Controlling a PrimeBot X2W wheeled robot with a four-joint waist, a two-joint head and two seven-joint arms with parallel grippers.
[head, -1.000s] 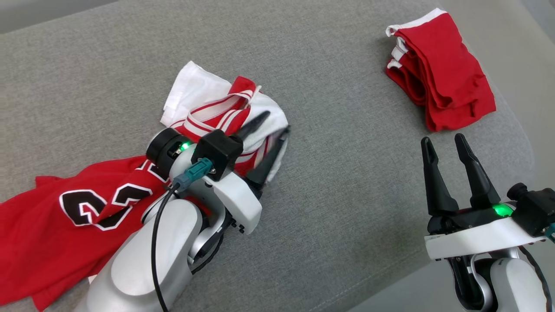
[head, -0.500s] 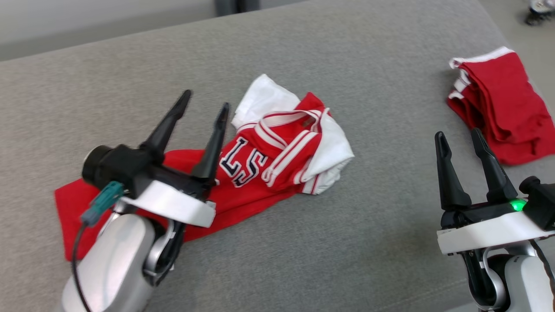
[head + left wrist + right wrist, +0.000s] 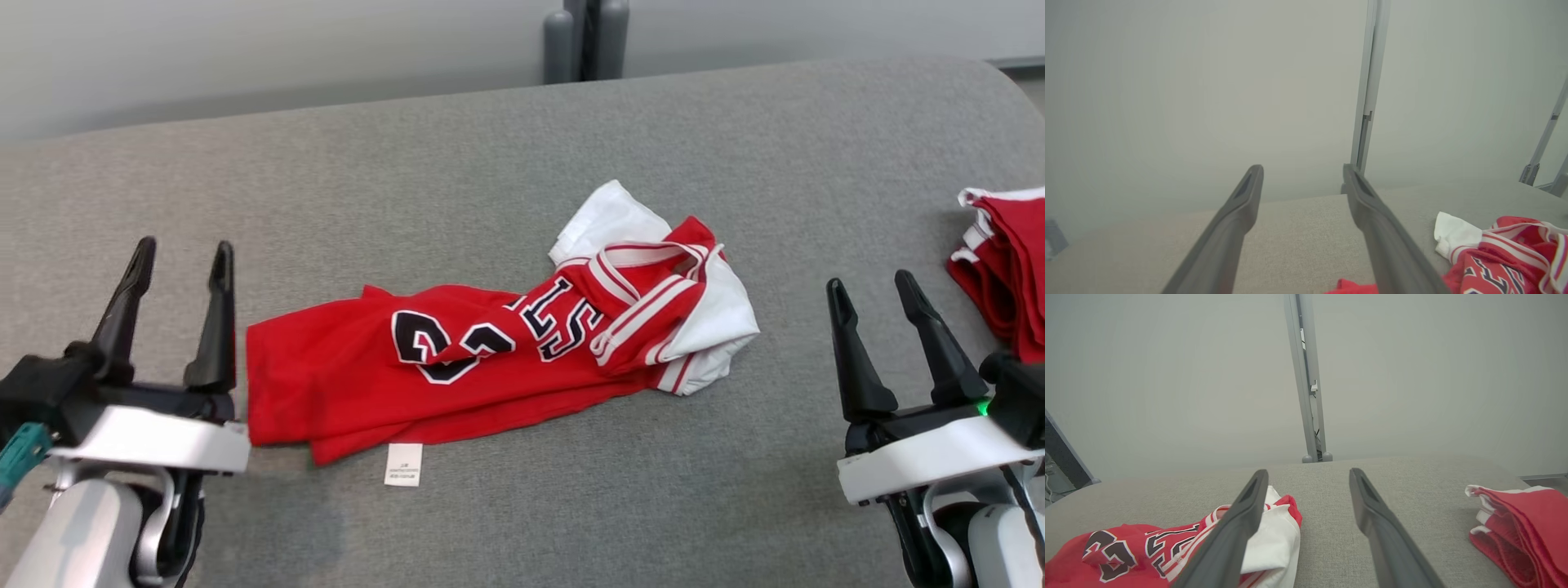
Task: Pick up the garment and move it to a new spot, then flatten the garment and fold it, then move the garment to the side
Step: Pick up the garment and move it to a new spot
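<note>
The garment (image 3: 490, 359) is a red jersey with white trim and black-and-white numbers, lying crumpled across the middle of the grey cushioned surface (image 3: 457, 180); a white label sticks out at its near edge. My left gripper (image 3: 181, 255) stands open at the lower left, just left of the jersey's red hem and not touching it. In the left wrist view the garment (image 3: 1502, 253) lies to the right of the open left gripper (image 3: 1302, 173). My right gripper (image 3: 873, 290) is open at the lower right, apart from the jersey. The right wrist view has the garment (image 3: 1167, 543) at its lower left.
A folded red piece with white trim (image 3: 1004, 261) lies at the surface's right edge, also in the right wrist view as the folded red piece (image 3: 1527, 522). A grey post (image 3: 584, 41) stands behind the surface against a pale wall.
My left gripper opened, let go of the jersey and drew back to the lower left. The head camera has shifted, so the whole scene sits further right and lower.
</note>
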